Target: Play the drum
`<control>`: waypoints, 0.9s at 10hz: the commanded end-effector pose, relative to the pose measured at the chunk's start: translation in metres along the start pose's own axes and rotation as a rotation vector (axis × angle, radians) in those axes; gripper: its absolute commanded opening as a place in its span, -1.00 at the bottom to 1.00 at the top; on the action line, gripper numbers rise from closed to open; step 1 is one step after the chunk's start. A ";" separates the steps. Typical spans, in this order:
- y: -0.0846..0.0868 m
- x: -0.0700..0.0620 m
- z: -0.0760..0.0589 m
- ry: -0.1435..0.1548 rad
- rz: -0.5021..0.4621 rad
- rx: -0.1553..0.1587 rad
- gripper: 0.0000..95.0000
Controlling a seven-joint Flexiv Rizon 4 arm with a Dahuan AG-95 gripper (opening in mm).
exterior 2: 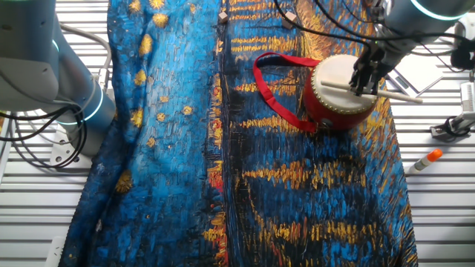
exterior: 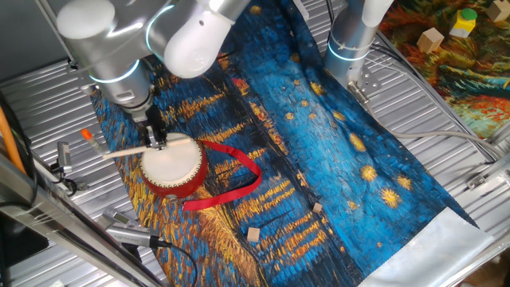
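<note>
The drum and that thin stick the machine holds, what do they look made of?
The drum: matte cream top, probably skin or a synthetic; glossy red side, perhaps lacquered wood; fabric-like red ribbon. The stick: pale and unpainted, likely bare wood. The gripper holding it looks like dark metal or plastic.

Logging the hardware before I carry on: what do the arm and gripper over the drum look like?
The arm has glossy white-grey rounded shells, with a glowing light-blue ring at a joint above a grey metallic wrist section. The gripper is small and black, with two slim dark fingers. No markings are legible. A second arm of the same white-grey finish, also with a blue ring, stands at the cloth's edge.
</note>
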State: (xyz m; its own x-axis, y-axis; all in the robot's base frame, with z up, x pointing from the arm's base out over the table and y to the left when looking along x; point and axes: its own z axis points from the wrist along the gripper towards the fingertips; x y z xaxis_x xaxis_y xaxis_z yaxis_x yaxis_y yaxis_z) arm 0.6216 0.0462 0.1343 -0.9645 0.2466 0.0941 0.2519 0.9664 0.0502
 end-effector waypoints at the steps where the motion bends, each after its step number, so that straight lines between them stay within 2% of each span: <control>1: 0.002 -0.003 0.000 0.010 -0.001 0.002 -1.00; 3: 0.002 -0.003 0.000 0.005 -0.026 0.004 -1.00; 5: 0.002 -0.003 0.000 0.004 -0.051 0.005 0.60; 6: 0.002 -0.003 0.000 0.001 -0.059 0.010 1.00; 9: 0.002 -0.003 0.000 -0.006 -0.059 0.013 1.00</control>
State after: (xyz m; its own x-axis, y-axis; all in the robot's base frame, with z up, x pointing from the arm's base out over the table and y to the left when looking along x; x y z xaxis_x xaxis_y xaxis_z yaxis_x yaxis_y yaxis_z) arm 0.6256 0.0471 0.1337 -0.9782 0.1890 0.0862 0.1932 0.9802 0.0429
